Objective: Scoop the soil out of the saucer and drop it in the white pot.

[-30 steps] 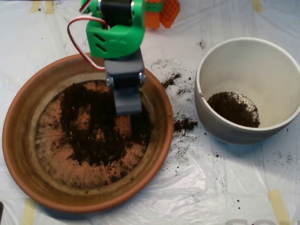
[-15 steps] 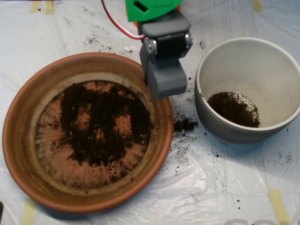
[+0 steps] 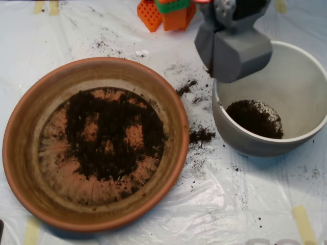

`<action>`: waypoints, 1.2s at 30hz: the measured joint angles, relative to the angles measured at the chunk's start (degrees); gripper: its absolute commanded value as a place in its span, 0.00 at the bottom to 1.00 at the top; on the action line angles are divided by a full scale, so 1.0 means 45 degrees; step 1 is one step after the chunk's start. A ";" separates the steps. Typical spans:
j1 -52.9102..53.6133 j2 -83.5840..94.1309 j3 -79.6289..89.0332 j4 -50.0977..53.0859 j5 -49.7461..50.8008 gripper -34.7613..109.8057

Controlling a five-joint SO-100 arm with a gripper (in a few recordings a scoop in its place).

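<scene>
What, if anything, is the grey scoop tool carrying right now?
It cannot be told: the grey clamshell tool hangs over the white pot's upper left rim, and whatever lies inside its shells is hidden.

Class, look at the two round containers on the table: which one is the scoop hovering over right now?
The white pot, on the right. The scoop overlaps its upper-left rim, well clear of the wider terracotta saucer on the left.

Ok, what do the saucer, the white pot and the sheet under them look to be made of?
The saucer looks like unglazed terracotta: matte orange-brown with a paler ring inside the rim. The white pot seems ceramic or stoneware with a thick rim and dull greyish-white outside; plastic can't be ruled out. The sheet looks like thin clear plastic film: wrinkled, glossy, with tape showing through.
</scene>
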 measured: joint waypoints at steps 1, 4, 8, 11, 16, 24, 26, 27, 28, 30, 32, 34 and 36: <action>-0.0273 -0.0176 -0.0254 0.0000 0.0020 0.24; -0.0996 -0.0977 -0.0703 0.0000 0.0254 0.24; -0.1797 -0.1777 -0.0957 0.0215 0.0605 0.39; -0.2031 -0.2109 -0.0977 0.0352 0.0645 0.43; -0.2168 -0.2148 -0.0977 0.0566 0.0566 0.45; -0.2207 -0.2148 -0.0645 0.0645 0.0332 0.45; -0.2227 -0.2148 -0.0469 0.0645 0.0332 0.45; -0.2187 -0.2148 -0.0449 0.0645 0.0332 0.45; -0.2109 -0.2148 -0.0449 0.0645 0.0332 0.46; -0.1953 -0.2148 -0.0449 0.0645 0.0410 0.47; -0.1602 -0.2148 -0.0469 0.0703 0.0605 0.47; -0.1016 -0.2148 -0.0508 0.0801 0.0840 0.48; -0.0352 -0.2148 -0.0664 0.0859 0.1133 0.48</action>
